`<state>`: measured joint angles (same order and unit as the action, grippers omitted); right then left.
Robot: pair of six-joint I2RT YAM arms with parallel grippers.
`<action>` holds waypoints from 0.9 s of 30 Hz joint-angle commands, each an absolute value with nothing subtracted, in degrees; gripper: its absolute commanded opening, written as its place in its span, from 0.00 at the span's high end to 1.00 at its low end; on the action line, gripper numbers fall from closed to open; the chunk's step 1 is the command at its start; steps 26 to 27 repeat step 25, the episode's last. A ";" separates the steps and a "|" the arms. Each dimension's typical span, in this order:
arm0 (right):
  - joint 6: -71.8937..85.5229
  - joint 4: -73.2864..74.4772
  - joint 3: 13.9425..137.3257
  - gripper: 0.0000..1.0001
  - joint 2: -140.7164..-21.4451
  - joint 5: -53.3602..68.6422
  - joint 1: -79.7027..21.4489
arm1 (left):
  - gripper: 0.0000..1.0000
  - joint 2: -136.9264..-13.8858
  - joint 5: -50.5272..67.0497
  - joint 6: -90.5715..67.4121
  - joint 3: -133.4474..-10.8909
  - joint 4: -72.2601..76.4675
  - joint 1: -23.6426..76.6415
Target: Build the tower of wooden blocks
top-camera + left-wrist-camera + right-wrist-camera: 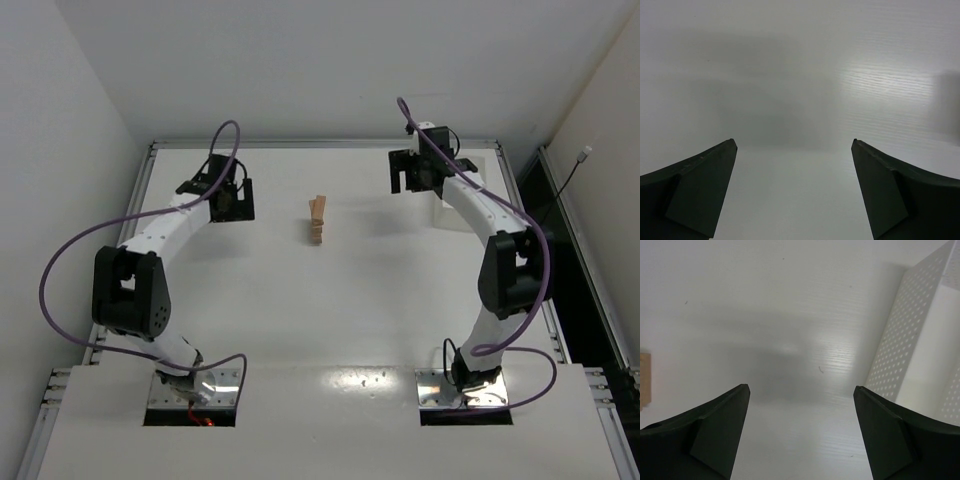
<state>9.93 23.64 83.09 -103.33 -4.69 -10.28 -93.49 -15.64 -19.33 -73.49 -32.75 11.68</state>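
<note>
The tower (317, 220) is a short stack of light-tan wood blocks, standing at the far middle of the table; its top block sits slightly askew. A tan edge of it shows at the left border of the right wrist view (644, 380). My left gripper (231, 203) hangs to the left of the tower, open and empty, with only bare table between its fingers (700, 192). My right gripper (411, 180) hangs to the right of the tower, open and empty, over bare table (800, 440). No loose blocks show.
A white perforated tray (447, 205) lies at the far right, under and behind my right arm; its wall shows at the right in the right wrist view (910, 340). White walls close in the table at the back and sides.
</note>
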 commanded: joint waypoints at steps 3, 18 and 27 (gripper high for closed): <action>3.70 16.27 77.45 0.16 -98.71 -8.52 -10.11 | 0.02 -85.97 -17.66 -13.19 -65.49 -20.05 11.69; 1.93 13.97 70.93 0.15 -94.04 -9.14 -10.11 | 0.02 -87.01 -11.87 -11.25 -60.82 -16.87 7.91; 1.93 13.97 70.93 0.15 -94.04 -9.14 -10.11 | 0.02 -87.54 -11.87 -11.78 -61.96 -17.49 7.38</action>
